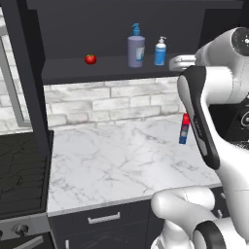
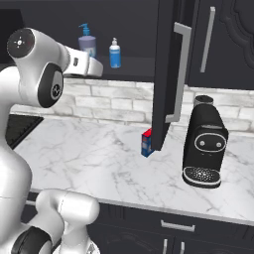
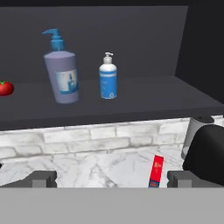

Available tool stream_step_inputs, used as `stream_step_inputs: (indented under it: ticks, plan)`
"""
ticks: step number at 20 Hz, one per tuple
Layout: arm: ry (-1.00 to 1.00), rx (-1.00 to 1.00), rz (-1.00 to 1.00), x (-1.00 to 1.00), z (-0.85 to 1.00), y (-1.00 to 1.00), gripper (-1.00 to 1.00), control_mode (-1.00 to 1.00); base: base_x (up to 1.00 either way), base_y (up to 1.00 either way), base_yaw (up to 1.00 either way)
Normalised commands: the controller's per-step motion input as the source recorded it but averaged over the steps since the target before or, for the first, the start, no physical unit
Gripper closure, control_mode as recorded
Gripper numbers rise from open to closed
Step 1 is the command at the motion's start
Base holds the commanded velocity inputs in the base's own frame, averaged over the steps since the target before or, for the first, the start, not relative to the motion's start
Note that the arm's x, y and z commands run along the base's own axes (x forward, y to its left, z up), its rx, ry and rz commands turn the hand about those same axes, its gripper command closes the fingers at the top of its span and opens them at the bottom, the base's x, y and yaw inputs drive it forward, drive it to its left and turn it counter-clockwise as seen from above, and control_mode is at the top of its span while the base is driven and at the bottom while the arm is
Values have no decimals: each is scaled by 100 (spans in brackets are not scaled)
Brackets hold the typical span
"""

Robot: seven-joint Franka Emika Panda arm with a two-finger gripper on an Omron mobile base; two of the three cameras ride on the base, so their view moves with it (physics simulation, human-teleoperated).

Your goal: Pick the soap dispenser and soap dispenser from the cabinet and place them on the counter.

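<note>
— What did the kitchen look like?

— A white marble counter [image 1: 121, 155] ran under a pale brick wall [image 1: 107, 102], with a black stovetop [image 1: 22, 170] at its left end and dark drawers [image 1: 104, 219] below. Above it a dark wall cabinet [image 1: 121, 70] stood open, its door [image 2: 168, 74] swung out over the counter.

— And the two soap bottles?

— Both stood upright on the cabinet shelf, side by side but apart. The larger greyish-purple bottle [image 3: 63, 72] with the blue pump was to the left of the small blue bottle [image 3: 108, 78] with the white pump. A tomato [image 3: 5, 88] sat further left on the same shelf.

— Where was the gripper [image 3: 111, 179]?

— Raised in front of the shelf, short of both bottles. Its fingers [image 3: 41, 178] were spread wide and grasped nothing.

— Anything on the counter?

— A slim red-topped box [image 1: 184, 129] stood near the wall, and a black coffee machine [image 2: 203, 144] stood to its right.
</note>
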Motion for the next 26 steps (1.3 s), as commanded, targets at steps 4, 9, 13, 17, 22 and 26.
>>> stream_step_inputs:
  ticks: [4, 9, 13, 17, 22, 26]
  plan:
    - [11, 0, 0, 23, 0, -2, -100, -100, 0, 0, 0]
    - [2, 0, 0, 8, -4, 0, -100, -100, 0, 0, 0]
    - [-1, 0, 0, 4, -1, 0, -100, -100, 0, 0, 0]
    - [-2, 0, 0, 18, -12, 0, -100, -100, 0, 0, 0]
    - [0, 0, 0, 24, -9, 0, -100, -100, 0, 0, 0]
    - [0, 0, 0, 31, -2, 0, -100, -100, 0, 0, 0]
